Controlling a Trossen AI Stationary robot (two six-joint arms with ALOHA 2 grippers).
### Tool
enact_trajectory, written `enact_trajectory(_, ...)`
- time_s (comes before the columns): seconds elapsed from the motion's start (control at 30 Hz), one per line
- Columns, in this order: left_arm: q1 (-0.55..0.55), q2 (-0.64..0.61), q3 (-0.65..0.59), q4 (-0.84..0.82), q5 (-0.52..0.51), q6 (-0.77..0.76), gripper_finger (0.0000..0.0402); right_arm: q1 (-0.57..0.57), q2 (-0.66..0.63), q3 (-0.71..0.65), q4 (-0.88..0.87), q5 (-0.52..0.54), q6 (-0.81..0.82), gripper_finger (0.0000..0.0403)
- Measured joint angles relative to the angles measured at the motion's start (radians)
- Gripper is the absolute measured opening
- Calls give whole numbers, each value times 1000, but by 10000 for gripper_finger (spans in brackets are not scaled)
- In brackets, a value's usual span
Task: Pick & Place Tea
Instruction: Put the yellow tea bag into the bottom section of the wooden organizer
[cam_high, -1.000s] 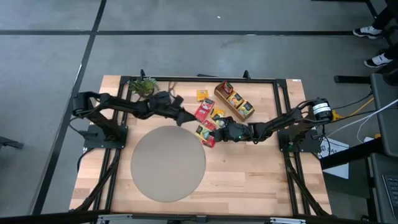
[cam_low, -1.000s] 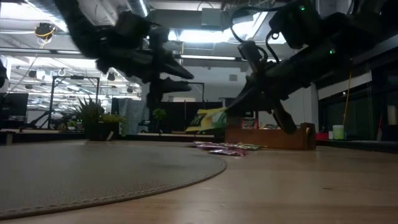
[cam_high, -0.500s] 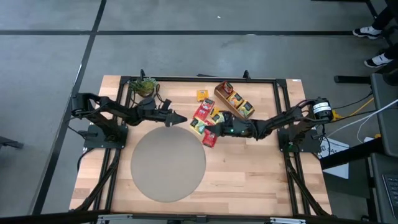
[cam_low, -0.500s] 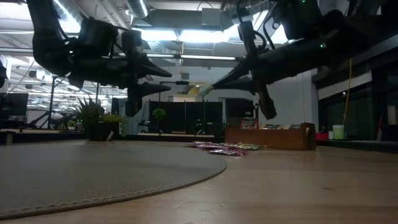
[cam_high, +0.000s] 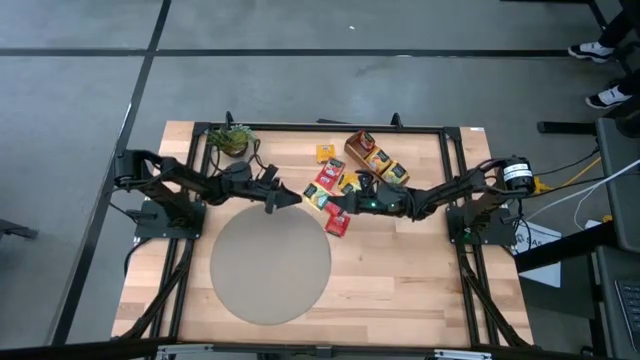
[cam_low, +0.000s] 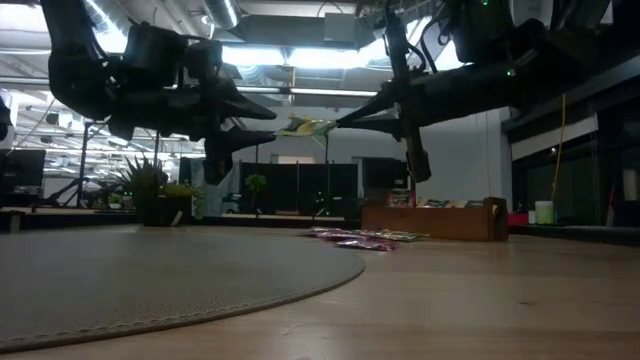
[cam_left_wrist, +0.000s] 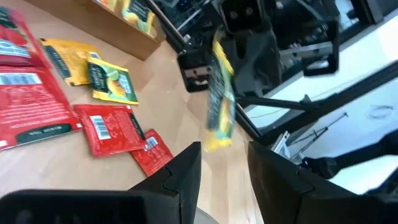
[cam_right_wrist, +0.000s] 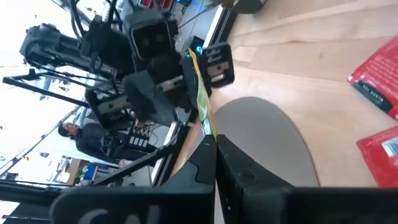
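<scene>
A yellow-green tea sachet (cam_low: 305, 127) hangs in the air above the table, and my right gripper (cam_low: 345, 122) is shut on it. My left gripper (cam_low: 268, 125) faces it from the table's left, open, with a small gap to the sachet and nothing between its fingers. In the left wrist view the sachet (cam_left_wrist: 219, 93) shows edge-on beyond my open fingers (cam_left_wrist: 186, 171). More tea sachets (cam_high: 328, 178), red, yellow and green, lie flat on the table below. The wooden tray (cam_high: 375, 160) behind them holds several more. My right gripper pinches one edge of the sachet (cam_right_wrist: 207, 127) between its two fingers. The fingers come nearly level from the table's right. The sachet sticks out beyond the fingertips toward the left gripper, lifted clear of the table and the pile.
A round grey mat (cam_high: 270, 262) covers the table's middle and near part. A small potted plant (cam_high: 232, 140) stands at the far left. The wooden tray sits slanted at the far centre-right. Bare wood lies near and right of the mat.
My right gripper has risen with the sachet, tipped from slanting down to nearly level, and carried it toward the table's left, clear of the pile. My left gripper has drawn back toward the left edge and levelled out, staying open.
</scene>
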Motion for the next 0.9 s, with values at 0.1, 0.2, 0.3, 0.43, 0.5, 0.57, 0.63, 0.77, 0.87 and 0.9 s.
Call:
enact_trajectory(0.1, -20, 0, 0, 0, -47, 11, 127, -11, 0, 0, 6, -4, 0, 4)
enact_trajectory(0.2, -34, 0, 5, 0, -119, 13, 127, -18, 0, 0, 7, -23, 1, 4)
enact_trajectory(0.3, -43, 0, 32, -1, -145, 44, 127, -19, 0, 0, 8, -26, 1, 4)
enact_trajectory(0.43, -44, 0, 82, -9, -146, 92, 127, -19, 0, 0, 11, -26, 2, 4)
enact_trajectory(0.5, -38, 0, 110, -49, -142, 104, 126, -19, 0, 0, 11, -25, 2, 4)
enact_trajectory(0.57, -32, 0, 131, -109, -115, 107, 122, -19, 0, 0, 12, -21, 1, 4)
enact_trajectory(0.63, -29, 0, 141, -161, -95, 107, 114, -19, 0, 0, 12, -21, 1, 4)
enact_trajectory(0.77, -29, 0, 143, -183, -86, 99, 95, -19, 0, 0, 12, -11, 0, 4)
enact_trajectory(0.87, -29, 0, 143, -183, -90, 94, 82, -19, 0, 0, 12, 5, -1, 4)
enact_trajectory(0.9, -29, 0, 143, -182, -90, 94, 78, -19, 0, 0, 12, 7, -2, 4)
